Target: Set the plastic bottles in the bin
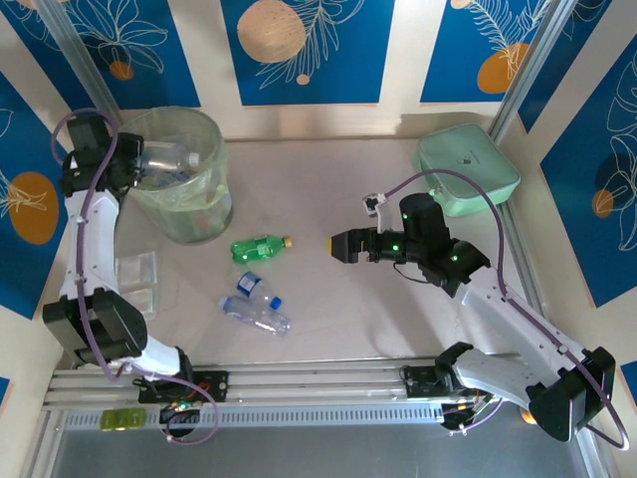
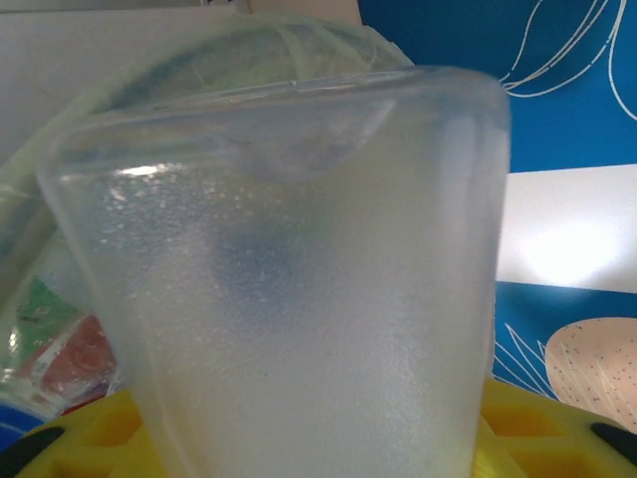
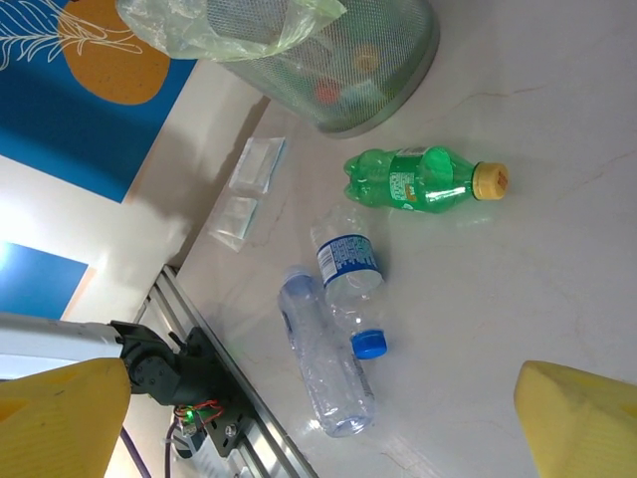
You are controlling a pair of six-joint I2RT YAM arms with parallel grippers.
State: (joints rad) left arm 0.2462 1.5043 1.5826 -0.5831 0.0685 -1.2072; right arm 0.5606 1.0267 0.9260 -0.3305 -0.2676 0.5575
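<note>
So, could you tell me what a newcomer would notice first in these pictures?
The big bag-lined bin at the far left, with the left pincer over its mouth holding a clear bottle. Then a bright green bottle and two clear bottles lying mid-table, with the right pincer open just beside them.

The tabletop [image 1: 328, 189] holds one green plastic bottle [image 1: 261, 248], two clear plastic bottles [image 1: 258, 287] [image 1: 256, 316], one round see-through bin [image 1: 197, 221] and one flat mint-green case [image 1: 466, 169].
</note>
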